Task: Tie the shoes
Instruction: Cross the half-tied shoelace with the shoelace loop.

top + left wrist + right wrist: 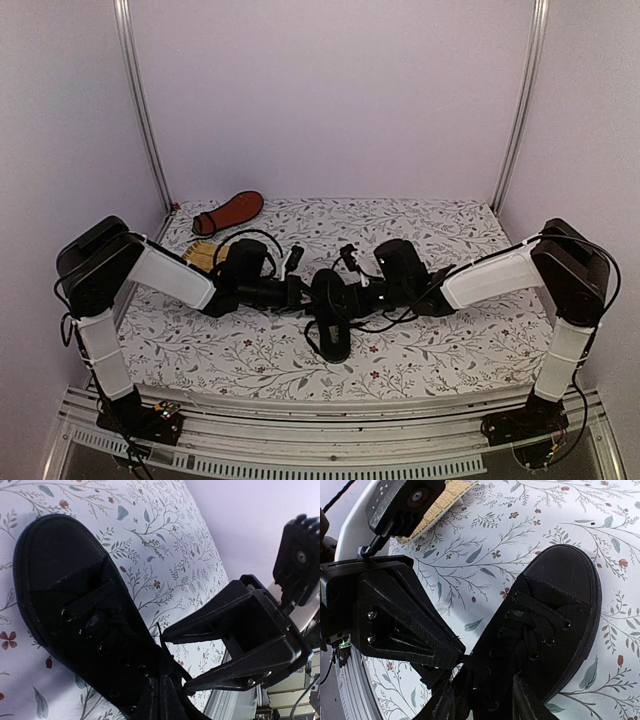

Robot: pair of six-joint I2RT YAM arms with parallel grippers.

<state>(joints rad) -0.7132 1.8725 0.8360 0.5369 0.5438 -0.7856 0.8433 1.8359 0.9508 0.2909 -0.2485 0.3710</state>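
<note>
Both arms lean in over the middle of the desk point(455, 350) and meet above one black shoe point(335, 335). It sits upright near the front, with its toe toward the far edge. I think it was put in the middle so each arm can reach it from its own side.

The other shoe point(232, 210) lies far back on the left, turned over so its orange-red sole shows. It is well apart from the arms, so I guess it waits its turn. A yellow mat point(203, 255) peeks out from behind the left arm.

The left fingers point(435, 645) look pinched together. Their tip is right at the top of the shoe, where the laces point(535, 625) end. They may be holding a lace, but everything there is black on black, so I cannot tell.

The right fingers point(215, 615) are spread apart, one above the other, and point at the same spot from the other side. I see nothing between them. They seem ready to take a lace end.

The laces cross neatly up the front of the shoe, but I see no bow. So I think the tying has only just begun. The thin, floppy laces could slip out easily, so each side will need a careful pinch.
</note>
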